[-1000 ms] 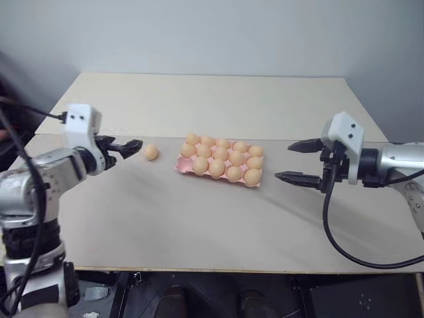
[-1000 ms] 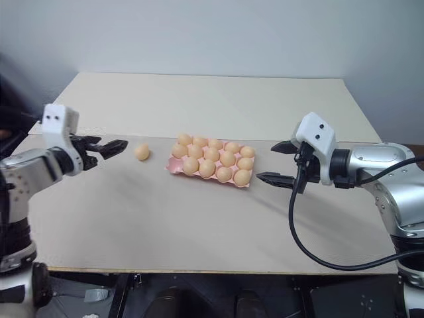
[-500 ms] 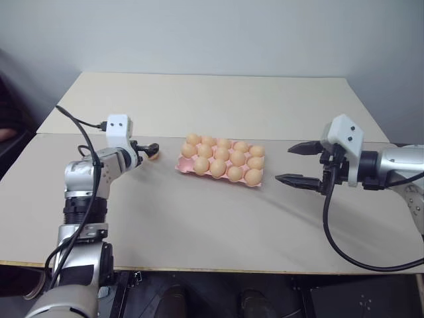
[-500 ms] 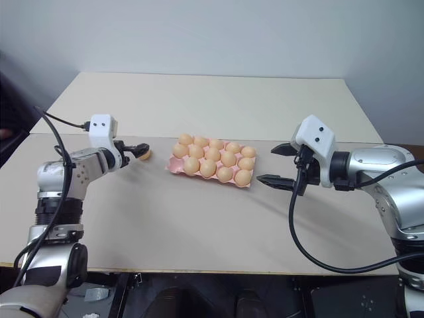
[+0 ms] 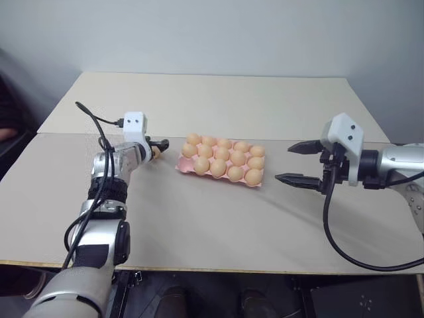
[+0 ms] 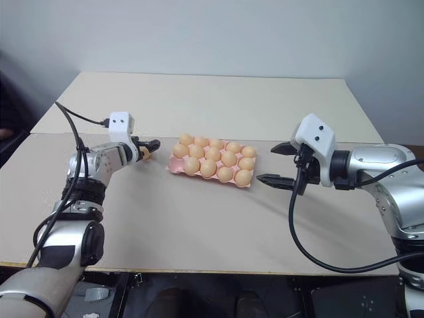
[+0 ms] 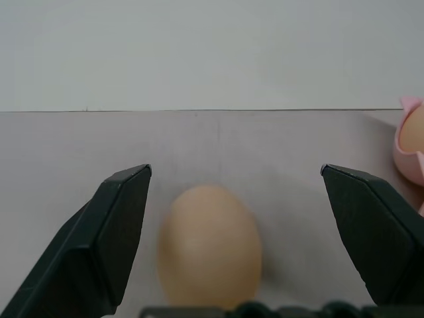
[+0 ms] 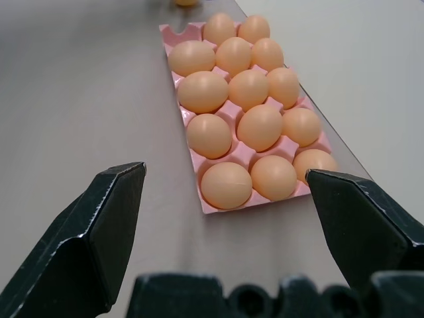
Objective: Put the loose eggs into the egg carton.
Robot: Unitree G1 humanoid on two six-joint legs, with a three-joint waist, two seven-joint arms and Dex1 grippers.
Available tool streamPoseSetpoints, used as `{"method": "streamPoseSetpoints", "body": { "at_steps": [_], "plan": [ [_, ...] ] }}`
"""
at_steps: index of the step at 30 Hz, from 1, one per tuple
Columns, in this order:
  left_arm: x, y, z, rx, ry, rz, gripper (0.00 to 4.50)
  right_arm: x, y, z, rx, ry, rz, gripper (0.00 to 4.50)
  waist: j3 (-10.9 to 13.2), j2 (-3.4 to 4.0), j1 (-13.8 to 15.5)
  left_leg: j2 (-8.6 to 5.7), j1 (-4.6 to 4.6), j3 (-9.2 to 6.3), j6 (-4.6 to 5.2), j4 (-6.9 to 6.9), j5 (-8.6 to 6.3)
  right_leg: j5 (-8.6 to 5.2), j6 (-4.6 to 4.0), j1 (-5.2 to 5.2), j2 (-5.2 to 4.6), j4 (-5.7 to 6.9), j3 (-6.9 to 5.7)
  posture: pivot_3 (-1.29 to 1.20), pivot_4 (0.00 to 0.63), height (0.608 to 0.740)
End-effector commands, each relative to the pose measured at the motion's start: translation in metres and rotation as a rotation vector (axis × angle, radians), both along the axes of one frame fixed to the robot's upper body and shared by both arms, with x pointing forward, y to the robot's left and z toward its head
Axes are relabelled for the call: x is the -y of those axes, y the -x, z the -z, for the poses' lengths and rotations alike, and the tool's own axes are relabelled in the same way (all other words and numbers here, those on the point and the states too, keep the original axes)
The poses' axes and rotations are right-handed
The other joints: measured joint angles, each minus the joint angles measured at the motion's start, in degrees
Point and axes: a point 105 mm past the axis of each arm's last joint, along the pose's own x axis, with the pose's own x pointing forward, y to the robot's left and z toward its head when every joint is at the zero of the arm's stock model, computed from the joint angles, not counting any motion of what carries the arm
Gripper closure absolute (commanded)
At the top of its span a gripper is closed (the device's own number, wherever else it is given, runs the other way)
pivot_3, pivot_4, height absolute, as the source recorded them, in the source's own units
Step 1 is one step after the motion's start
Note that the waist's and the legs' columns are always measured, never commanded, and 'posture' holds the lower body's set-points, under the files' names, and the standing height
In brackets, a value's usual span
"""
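One loose egg (image 7: 209, 245) lies on the table just left of the egg carton (image 5: 180, 164). My left gripper (image 5: 159, 146) is low over the table and open, with a finger (image 7: 112, 232) on each side of that egg and a gap to it on both sides. The pink carton holds several tan eggs (image 8: 226, 185), and its front-left corner cup (image 8: 177, 30), the one nearest the loose egg, is bare. To the right of the carton my right gripper (image 5: 286, 163) hovers open, holding nothing and pointing at the carton.
The beige table (image 5: 199, 225) has a seam running across it behind the carton, with open surface in front and to the rear. A black cable (image 5: 334, 238) loops down from my right wrist over the table's right side.
My left arm has swung in toward the carton and down, bringing its open fingers around the loose egg. The egg, the carton and my right arm have not moved.
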Motion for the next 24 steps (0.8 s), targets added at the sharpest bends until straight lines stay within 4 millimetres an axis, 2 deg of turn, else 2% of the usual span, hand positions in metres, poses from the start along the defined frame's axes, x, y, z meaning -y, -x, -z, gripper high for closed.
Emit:
{"method": "streamPoseSetpoints", "body": {
  "at_steps": [1, 8, 11, 17, 20, 24],
  "plan": [
    [0.004, -0.005, -0.006, 0.022, -0.016, 0.011, 0.01, 0.003, 0.004, -0.016, 0.06, 0.01, 0.005, 0.0, 0.0, 0.0, 0.0, 0.0, 0.0, 0.0, -0.04, 0.0, 0.02, 0.0, 0.0, 0.0, 0.0, 0.0, 0.0, 0.0, 0.15, 0.74],
    [0.006, -0.005, 0.004, -0.001, -0.014, 0.003, 0.01, 0.001, 0.004, -0.019, 0.064, 0.01, 0.004, 0.0, 0.0, 0.0, 0.0, 0.0, 0.01, -0.01, -0.15, 0.0, 0.09, 0.0, 0.0, 0.0, 0.01, 0.0, -0.01, 0.0, 0.15, 0.74],
    [0.008, -0.005, 0.006, -0.001, -0.014, 0.002, 0.65, 0.002, 0.004, -0.019, 0.064, 0.012, 0.004, 0.0, 0.0, 0.0, 0.0, 0.0, 0.0, -0.01, -0.16, 0.0, 0.09, 0.0, 0.0, 0.0, 0.0, 0.01, -0.01, 0.0, 0.15, 0.74],
    [0.009, -0.003, 0.008, -0.004, -0.007, 0.0, 2.56, 0.002, 0.004, -0.02, 0.065, 0.012, 0.003, 0.0, 0.0, 0.0, 0.0, 0.0, -0.01, -0.02, -0.21, 0.0, 0.12, 0.0, 0.01, 0.0, 0.0, 0.02, -0.02, 0.0, 0.15, 0.74],
    [0.011, -0.001, 0.005, 0.008, 0.001, 0.011, 2.72, 0.002, 0.004, -0.02, 0.065, 0.013, 0.002, 0.0, 0.0, 0.0, 0.0, 0.0, -0.01, -0.02, -0.21, 0.0, 0.12, 0.0, 0.01, 0.0, 0.0, 0.02, -0.02, 0.0, 0.15, 0.74],
    [0.014, 0.009, -0.014, 0.073, 0.021, 0.079, 2.72, 0.001, 0.005, -0.02, 0.07, 0.012, 0.004, 0.0, 0.0, 0.0, -0.1, 0.01, -0.01, -0.02, -0.23, 0.0, 0.13, 0.0, 0.01, 0.0, 0.0, 0.07, -0.01, 0.0, 0.15, 0.74]
  ]
}}
